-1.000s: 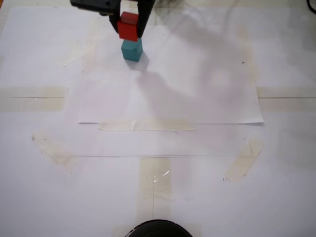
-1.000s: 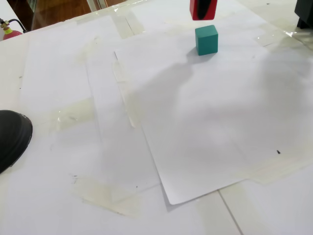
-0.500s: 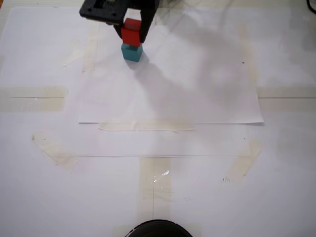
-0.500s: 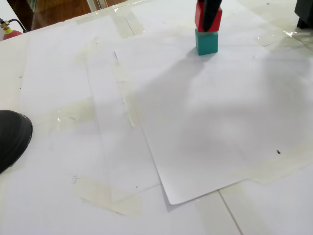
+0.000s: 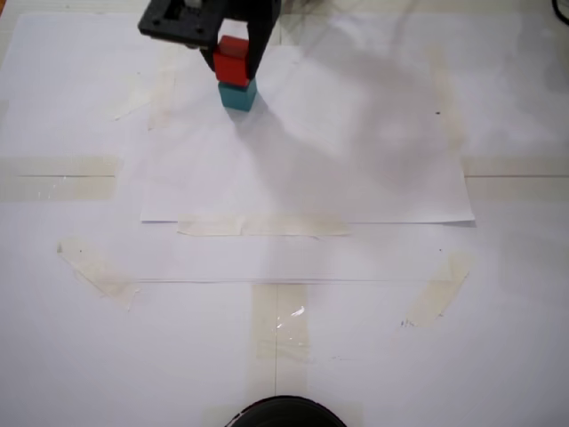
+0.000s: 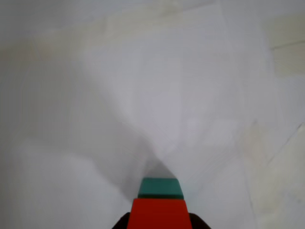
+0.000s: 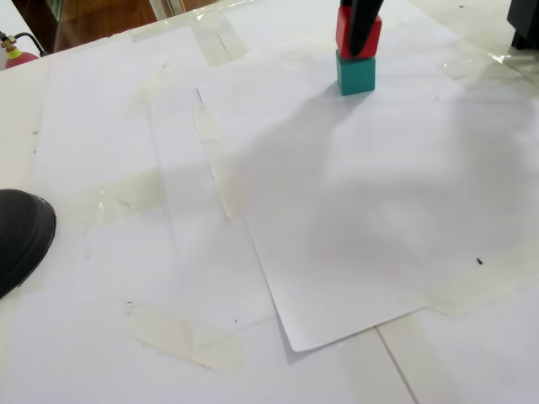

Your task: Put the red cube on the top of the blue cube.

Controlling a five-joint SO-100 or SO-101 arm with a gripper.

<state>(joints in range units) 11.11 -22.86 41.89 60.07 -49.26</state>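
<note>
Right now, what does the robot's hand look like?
The gripper is matte black plastic, with a blocky, angular body and two flat fingers tapering toward the tips. A small white part shows on top. No cables or markings are visible.

Matte red cube (image 5: pixel 233 55), matte blue cube (image 5: pixel 237 94), glossy tape (image 5: pixel 280 320) on paper (image 5: pixel 356 142).

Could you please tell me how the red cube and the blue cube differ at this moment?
Colour: the red cube is bright red, the blue cube teal. Position: the red cube sits on top, the blue cube beneath it on the white paper. Contact: the end effector flanks the red cube, while the blue cube stands free of it. Both look alike in size, with plain matte faces.
</note>
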